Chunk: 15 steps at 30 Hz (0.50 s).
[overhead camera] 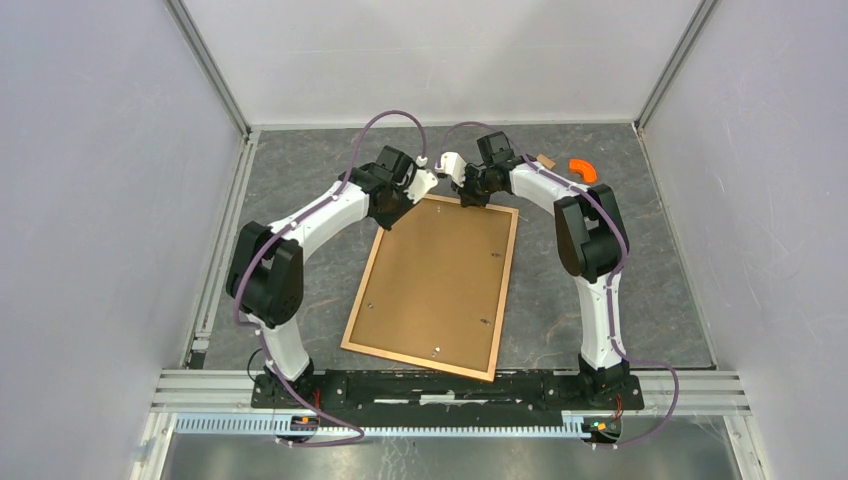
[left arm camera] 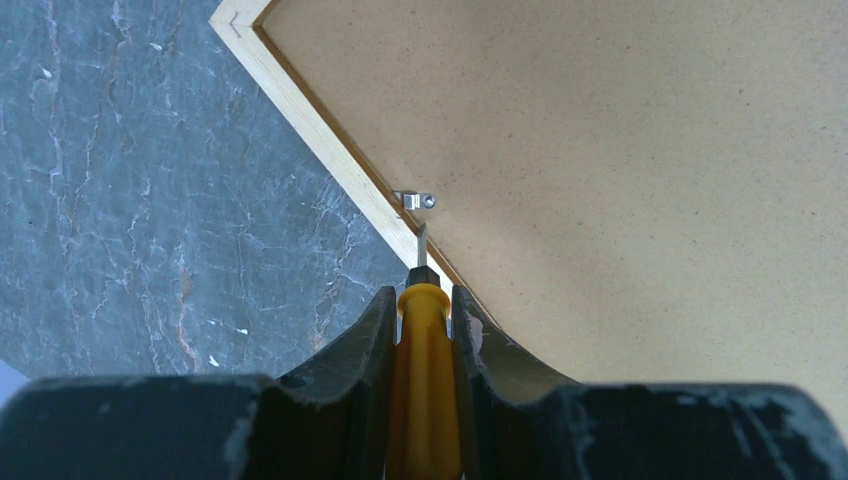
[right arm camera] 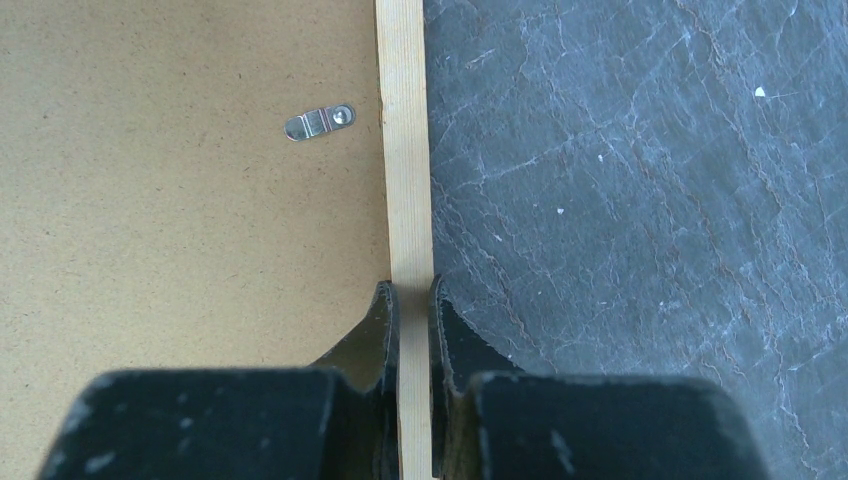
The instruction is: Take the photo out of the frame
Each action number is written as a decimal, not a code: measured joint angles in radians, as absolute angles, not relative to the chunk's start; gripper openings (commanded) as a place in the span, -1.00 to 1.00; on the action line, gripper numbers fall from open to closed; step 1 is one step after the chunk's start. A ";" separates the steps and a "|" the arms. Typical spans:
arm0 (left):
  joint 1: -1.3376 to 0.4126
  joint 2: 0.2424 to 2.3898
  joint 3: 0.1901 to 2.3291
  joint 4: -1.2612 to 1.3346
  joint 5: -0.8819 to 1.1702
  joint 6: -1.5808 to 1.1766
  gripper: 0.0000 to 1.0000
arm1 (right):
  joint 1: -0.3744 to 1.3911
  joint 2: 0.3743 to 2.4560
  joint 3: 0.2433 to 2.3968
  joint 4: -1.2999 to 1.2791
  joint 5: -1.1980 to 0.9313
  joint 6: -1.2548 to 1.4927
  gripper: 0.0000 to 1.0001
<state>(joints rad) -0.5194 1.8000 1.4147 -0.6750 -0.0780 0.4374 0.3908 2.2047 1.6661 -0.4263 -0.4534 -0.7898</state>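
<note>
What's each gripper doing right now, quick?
Left gripper: closed on a yellow-handled screwdriver.
Right gripper: closed on the frame, pinching its wooden border.

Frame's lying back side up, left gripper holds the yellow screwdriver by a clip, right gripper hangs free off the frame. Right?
Not quite. The right wrist view shows the right gripper clamped on the wooden border of the frame, not hanging free. The rest stands: the left gripper holds the yellow screwdriver.
</note>
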 measured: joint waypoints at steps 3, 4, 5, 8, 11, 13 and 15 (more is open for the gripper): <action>-0.519 1.816 1.415 -0.673 -0.081 0.440 -0.96 | 0.391 2.205 1.666 -0.426 -0.453 -0.790 -1.00; -0.519 1.817 1.415 -0.670 -0.083 0.440 -0.95 | 0.391 2.205 1.666 -0.426 -0.453 -0.790 -1.00; -0.519 1.817 1.415 -0.670 -0.086 0.441 -0.95 | 0.391 2.205 1.666 -0.426 -0.454 -0.790 -1.00; -0.521 1.818 1.415 -0.669 -0.092 0.446 -0.96 | 0.391 2.205 1.666 -0.426 -0.454 -0.790 -1.00; -0.523 1.819 1.415 -0.663 -0.098 0.447 -0.96 | 0.391 2.206 1.667 -0.427 -0.454 -0.790 -1.00; -0.523 1.823 1.415 -0.650 -0.102 0.447 -0.96 | 0.391 2.206 1.668 -0.427 -0.454 -0.789 -1.00; -0.524 1.824 1.415 -0.645 -0.104 0.447 -0.96 | 0.391 2.206 1.668 -0.427 -0.454 -0.789 -1.00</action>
<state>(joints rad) -0.5240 1.8244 1.4147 -0.6449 -0.1040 0.4465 0.3908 2.2059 1.6676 -0.4271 -0.4541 -0.7895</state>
